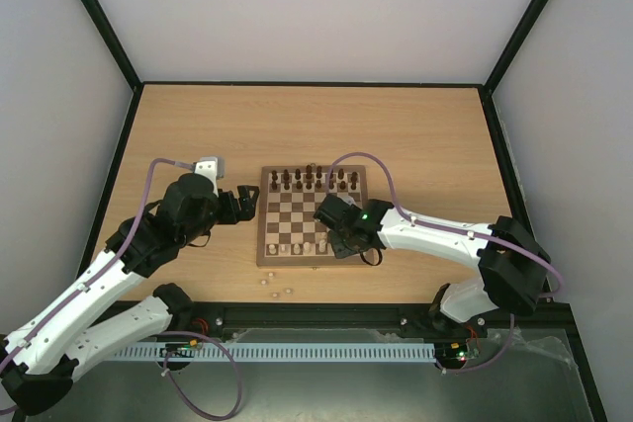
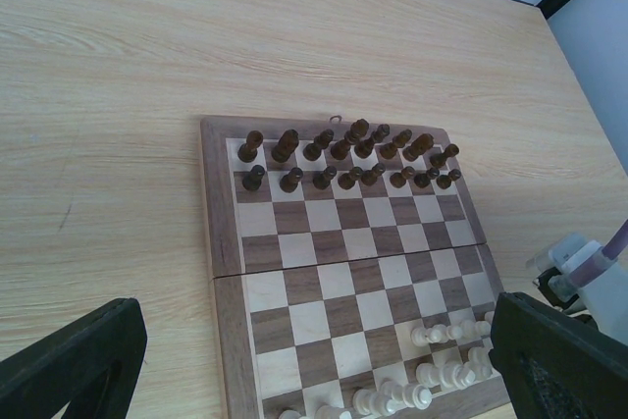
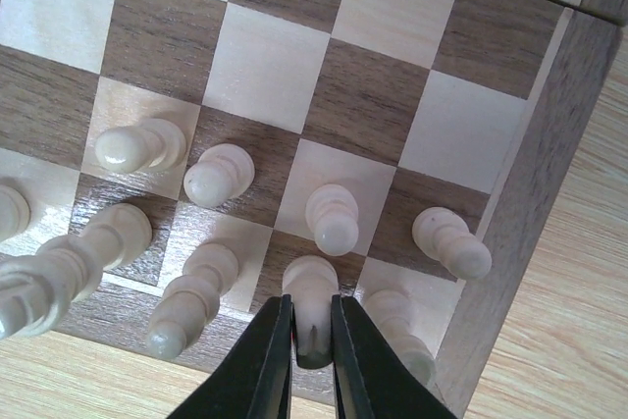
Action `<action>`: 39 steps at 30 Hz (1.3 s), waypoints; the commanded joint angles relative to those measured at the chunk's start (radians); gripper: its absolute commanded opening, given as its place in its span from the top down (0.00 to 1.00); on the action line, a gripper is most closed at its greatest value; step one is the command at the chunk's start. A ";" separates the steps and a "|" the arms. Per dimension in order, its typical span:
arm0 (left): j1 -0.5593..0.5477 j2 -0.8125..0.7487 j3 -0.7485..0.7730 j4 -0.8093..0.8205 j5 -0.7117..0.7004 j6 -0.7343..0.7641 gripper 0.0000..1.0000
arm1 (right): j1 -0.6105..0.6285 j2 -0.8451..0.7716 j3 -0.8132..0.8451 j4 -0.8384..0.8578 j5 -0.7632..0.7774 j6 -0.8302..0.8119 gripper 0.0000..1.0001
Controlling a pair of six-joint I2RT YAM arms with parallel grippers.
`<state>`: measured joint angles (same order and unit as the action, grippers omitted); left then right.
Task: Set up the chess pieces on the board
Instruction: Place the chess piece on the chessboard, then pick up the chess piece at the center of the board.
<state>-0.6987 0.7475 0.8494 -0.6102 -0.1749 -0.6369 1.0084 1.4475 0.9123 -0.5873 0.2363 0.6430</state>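
Okay, placing step: my right fingers (image 3: 283,336) are pinched almost shut on a pale piece (image 3: 310,287) standing on the board (image 3: 510,193), edge row. Left fingers (image 2: 78,360) are wide open and empty. Next I'd release, lift straight up, then fetch the loose pale pieces (image 1: 274,289) off the worktop (image 1: 198,126).

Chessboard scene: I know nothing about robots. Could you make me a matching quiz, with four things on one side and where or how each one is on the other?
Things:
1. dark pieces
2. loose pieces
3. left gripper
4. right gripper

Place or state:
A. shut on a pale piece in the board's near row
B. lying on the table, just off the board's near edge
C. open, at the board's left side
D. standing in two rows along the far edge of the board

Pairs: 1-D, 2-B, 3-C, 4-A
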 commanded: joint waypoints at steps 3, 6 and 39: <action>0.008 0.003 -0.001 0.016 0.011 0.003 0.01 | -0.006 -0.013 -0.020 -0.027 -0.009 -0.004 0.86; 0.008 0.007 -0.001 0.015 0.012 0.002 0.01 | -0.006 -0.031 -0.017 -0.035 -0.010 -0.003 0.84; -0.247 0.127 0.047 -0.254 0.310 -0.162 0.01 | -0.007 -0.491 0.049 -0.052 0.052 -0.137 0.01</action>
<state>-0.8165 0.8516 0.9134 -0.8116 0.1242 -0.7086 1.0073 0.9874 0.9264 -0.6037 0.2577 0.5449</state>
